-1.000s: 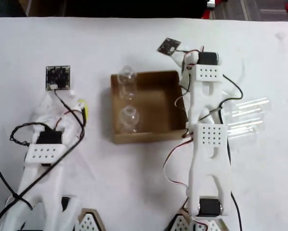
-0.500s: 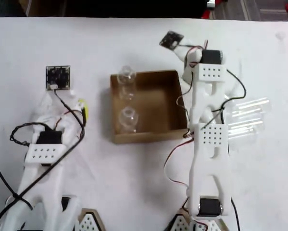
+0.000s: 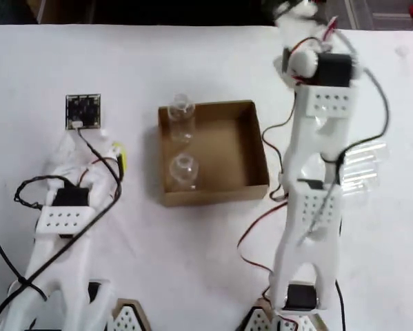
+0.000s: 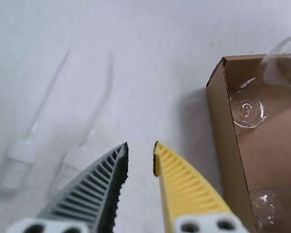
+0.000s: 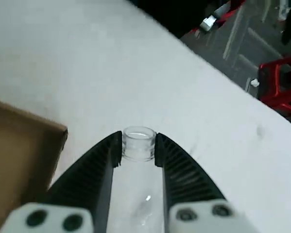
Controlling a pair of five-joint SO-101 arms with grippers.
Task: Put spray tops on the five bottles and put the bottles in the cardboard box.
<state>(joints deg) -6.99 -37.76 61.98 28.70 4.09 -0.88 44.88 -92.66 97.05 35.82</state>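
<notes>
On the white table (image 3: 192,62), left to right: left arm, spray tops, cardboard box, right arm, loose bottles.
Left gripper (image 4: 139,148): low over the table, one dark and one yellow finger, jaws parted by a narrow gap, nothing between them and nothing touched. Spray tops, count two (image 4: 21,153) (image 4: 77,158): lying flat side by side on the table just past the dark finger, thin tubes pointing away, apart from the box. Cardboard box (image 3: 213,195): open, mid-table, holding two clear bottles without tops (image 3: 180,114) (image 3: 184,169), both along its left wall. Right gripper (image 5: 138,138): raised near the far table edge, jaws closed on the neck of one clear bottle (image 5: 138,145), its mouth bare. Further clear bottles (image 3: 363,169): lying on the table right of the right arm, partly hidden, count not legible.
</notes>
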